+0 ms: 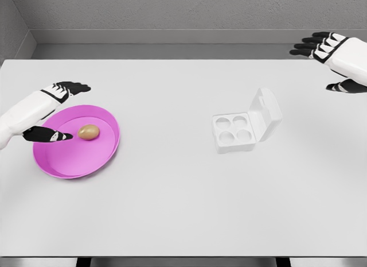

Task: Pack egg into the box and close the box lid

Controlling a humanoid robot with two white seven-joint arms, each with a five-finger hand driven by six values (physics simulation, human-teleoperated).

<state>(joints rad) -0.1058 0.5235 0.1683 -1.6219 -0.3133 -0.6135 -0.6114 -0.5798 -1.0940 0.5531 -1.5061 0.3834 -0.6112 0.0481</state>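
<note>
While the left hand (54, 112) hangs over the pink plate (57, 163) with fingers spread, gripping nothing, its thumb tip sits just beside the brown egg (89, 131) lying on the plate. Well apart to the right, the white egg box (234, 132) rests on the table (172, 209), lid (265, 113) raised, four cups vacant. Right hand (330, 54) hovers relaxed near the table's far right corner.

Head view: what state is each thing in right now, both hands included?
egg: lying loose in the pink plate, not held.
pink plate: on the table, lying flat, holding only the egg.
egg box: lid open, all four cups empty.
left hand: open, fingers spread around the egg, no grasp.
right hand: open, raised at the far right, holding nothing.
</note>
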